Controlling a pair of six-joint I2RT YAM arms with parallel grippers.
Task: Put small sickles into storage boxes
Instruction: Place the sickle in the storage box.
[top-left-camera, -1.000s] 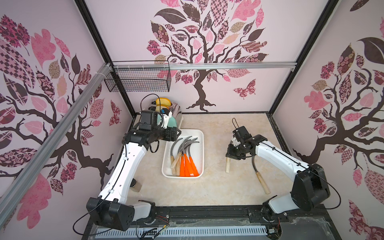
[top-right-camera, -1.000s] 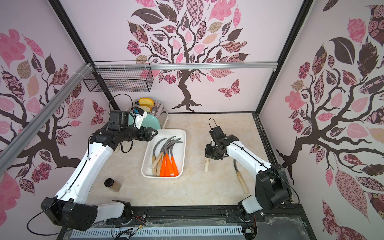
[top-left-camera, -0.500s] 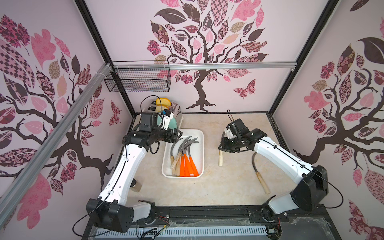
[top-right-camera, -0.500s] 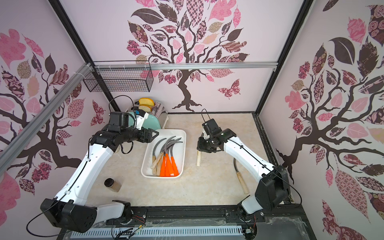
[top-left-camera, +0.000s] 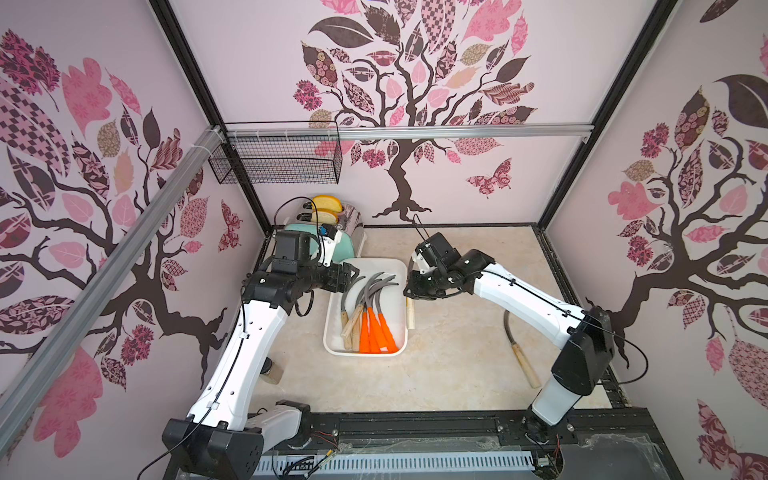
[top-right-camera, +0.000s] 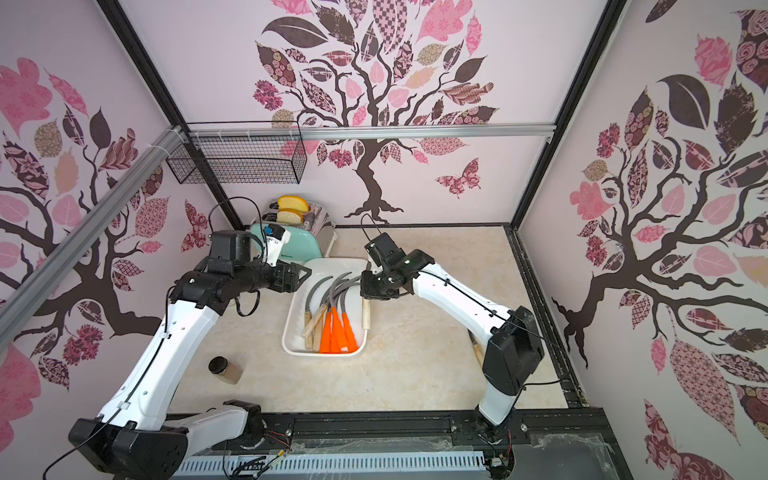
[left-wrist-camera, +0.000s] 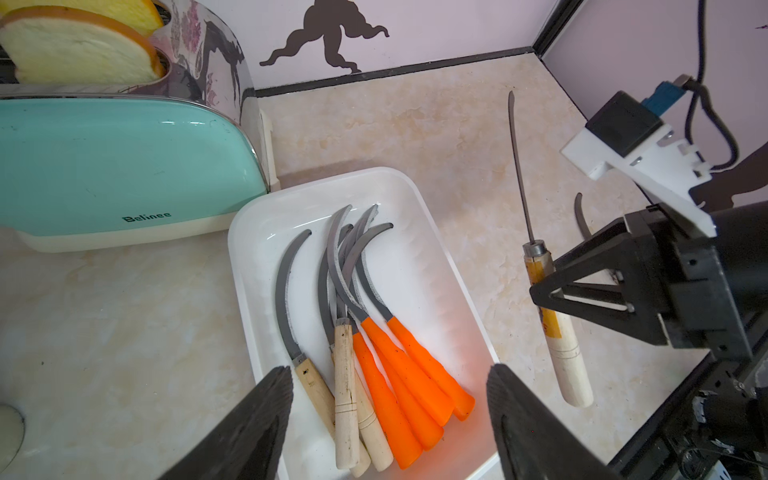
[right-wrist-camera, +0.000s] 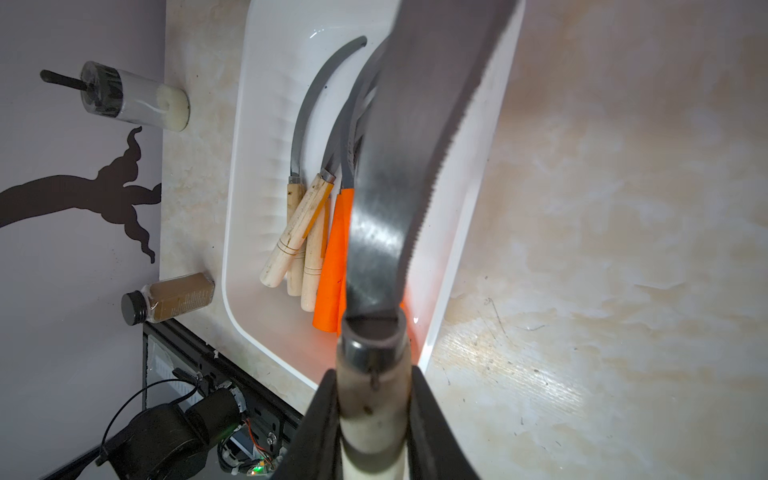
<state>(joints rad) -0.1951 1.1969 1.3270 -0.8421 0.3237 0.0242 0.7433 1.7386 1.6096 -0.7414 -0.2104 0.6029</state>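
Holding a wooden-handled sickle (right-wrist-camera: 376, 232) by its handle, my right gripper (right-wrist-camera: 372, 376) pinches it, blade up, by the right rim of the white tray (top-left-camera: 390, 270). Other sickles (left-wrist-camera: 374, 332), wooden and orange-handled, lie inside the tray. My left gripper (left-wrist-camera: 388, 370) hovers spread above them. The mint toaster (left-wrist-camera: 124, 166) reads "Belinee". The label on the brown jar (right-wrist-camera: 178, 297) seems too blurred to read.

- A mint-green toaster (left-wrist-camera: 124, 166) stands in the far left corner of the desk (top-left-camera: 457, 374), with two bread slices (left-wrist-camera: 75, 54) in its slots.
- A black wire basket (top-left-camera: 276, 160) hangs from the metal rail (top-left-camera: 457, 132) on the back wall (above the toaster).
- A black-capped jar of brown powder (top-right-camera: 227, 370) stands near the desk's left front edge.
- A clear, black-lidded bottle (right-wrist-camera: 133, 97) stands close to a wall.
- Tree decals (top-left-camera: 399, 183) and a butterfly (top-left-camera: 488, 183) pattern the walls.
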